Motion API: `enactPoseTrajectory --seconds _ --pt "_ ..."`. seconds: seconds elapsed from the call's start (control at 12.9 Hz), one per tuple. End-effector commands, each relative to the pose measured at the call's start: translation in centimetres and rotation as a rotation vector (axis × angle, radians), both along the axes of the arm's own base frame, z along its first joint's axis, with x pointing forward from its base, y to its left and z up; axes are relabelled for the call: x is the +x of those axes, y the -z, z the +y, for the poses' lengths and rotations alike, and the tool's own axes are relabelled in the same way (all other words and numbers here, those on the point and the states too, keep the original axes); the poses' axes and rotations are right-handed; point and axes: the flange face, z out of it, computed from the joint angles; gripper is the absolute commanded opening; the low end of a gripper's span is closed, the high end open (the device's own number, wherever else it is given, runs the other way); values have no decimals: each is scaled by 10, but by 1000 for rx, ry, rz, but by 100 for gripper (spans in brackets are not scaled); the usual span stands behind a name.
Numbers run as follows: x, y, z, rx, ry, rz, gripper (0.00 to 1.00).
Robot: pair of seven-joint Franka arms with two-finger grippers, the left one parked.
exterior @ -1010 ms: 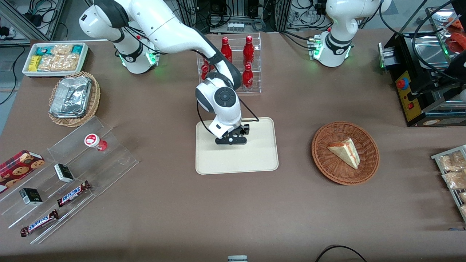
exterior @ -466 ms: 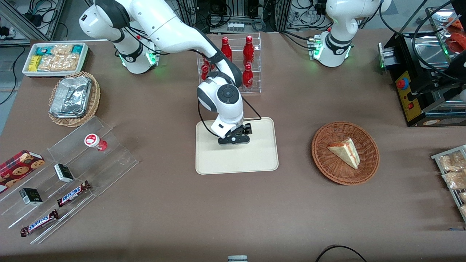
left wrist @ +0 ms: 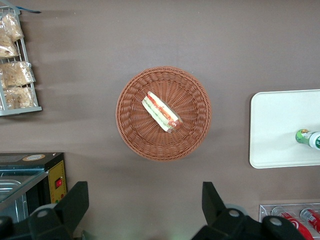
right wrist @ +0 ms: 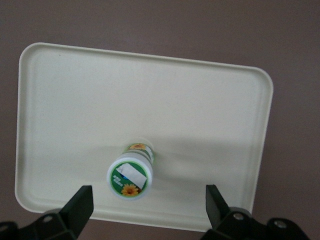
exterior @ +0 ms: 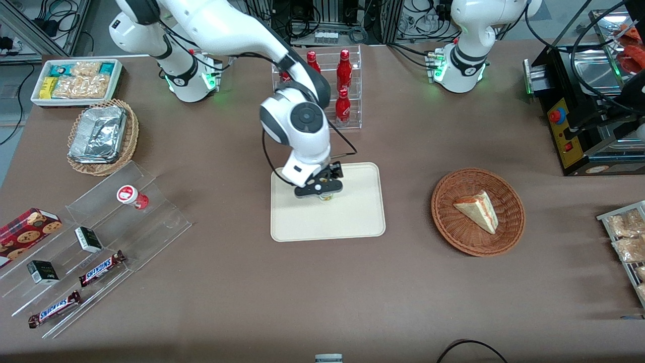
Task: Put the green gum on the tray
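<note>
Gum stands upright on tray, long axis vertical, directly below gripper and centred in the gap. Jaws wide, both fingers well clear of the bottle; nothing held. Judged: release done, and a straight lift would clear it. Bottle is smooth white plastic, round, with a green base. Tray is flat, matte cream, with a low rim and rounded corners.

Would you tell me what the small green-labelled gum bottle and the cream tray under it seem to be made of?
The small white green gum bottle looks like smooth plastic with a printed glossy label. The cream rectangular tray looks like matte moulded plastic, given its rounded corners and low rim. The open gripper hovers above both.
</note>
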Motion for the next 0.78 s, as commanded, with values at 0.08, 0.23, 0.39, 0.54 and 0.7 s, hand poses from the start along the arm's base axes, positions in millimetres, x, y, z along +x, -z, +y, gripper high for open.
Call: enactPoseTrajectory --seconds 0.08,0.23,0.39,0.54,0.7 --pt "33 -53 -81 -26 -107 65 100" --pt "53 -71 -126 -24 -155 92 100" --pt "71 -76 -167 -20 -179 109 100" --pt "90 -81 -214 -14 -209 123 100" --pt "107 -83 -266 5 -161 145 100"
